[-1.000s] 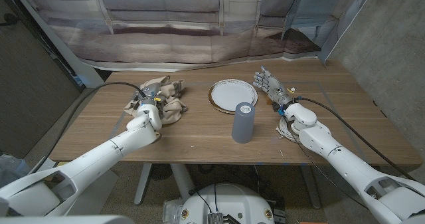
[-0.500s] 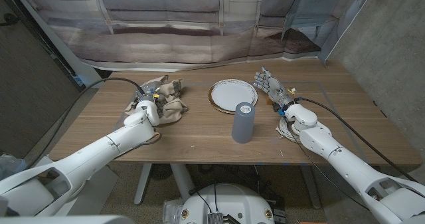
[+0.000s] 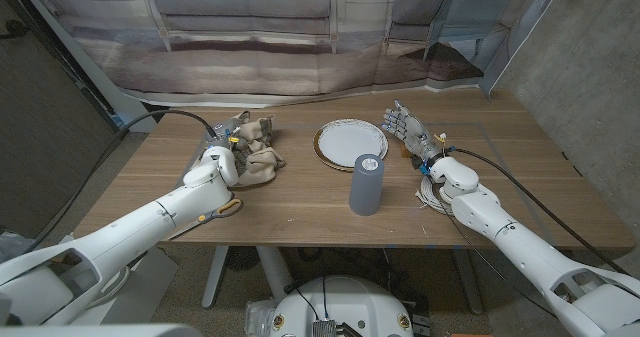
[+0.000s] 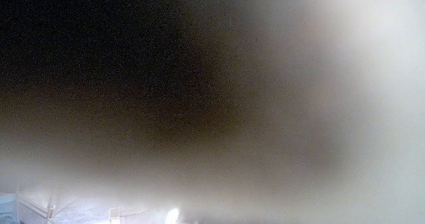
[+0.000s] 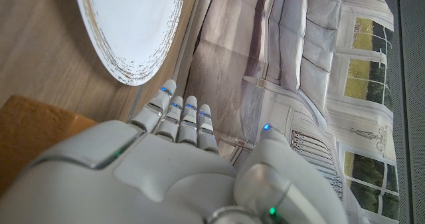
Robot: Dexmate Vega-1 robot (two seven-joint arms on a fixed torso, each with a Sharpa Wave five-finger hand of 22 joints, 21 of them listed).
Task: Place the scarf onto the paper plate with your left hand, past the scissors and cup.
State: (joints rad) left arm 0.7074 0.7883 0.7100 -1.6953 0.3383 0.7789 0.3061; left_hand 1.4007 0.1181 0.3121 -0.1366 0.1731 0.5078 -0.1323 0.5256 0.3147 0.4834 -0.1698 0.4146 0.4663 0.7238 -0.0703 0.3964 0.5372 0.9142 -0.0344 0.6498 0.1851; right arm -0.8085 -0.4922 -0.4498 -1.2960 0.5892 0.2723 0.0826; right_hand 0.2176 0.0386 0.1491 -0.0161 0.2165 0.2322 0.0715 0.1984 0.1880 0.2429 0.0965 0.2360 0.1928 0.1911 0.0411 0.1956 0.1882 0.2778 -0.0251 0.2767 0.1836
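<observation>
On the table's left side: the scarf (image 3: 252,149) lies crumpled in a beige heap, well apart from the paper plate (image 3: 351,140).
Left hand: the left hand (image 3: 224,159) is down on the left edge of the scarf, in among the folds; whether its fingers have closed on cloth I cannot tell, since the arm hides them in the head view and the left wrist view is only a dark blur.
Plate: bare, with nothing on it, at the middle of the table's far half.
Cup: a tall grey cup (image 3: 366,184) stands upside down just in front of the plate, toward the robot.
Scissors: an orange handle loop (image 3: 228,208) shows by the left forearm, probably the scissors; the rest is hidden.
Right hand: the right hand (image 3: 409,132) stands on edge just beside the plate, fingers straight and apart, holding nothing.
Done so far: by my reading, only the reach to the scarf, and perhaps the closing of the hand on it.
Left to do: lifting, carrying rightward past the cup, and setting the scarf on the plate.
</observation>
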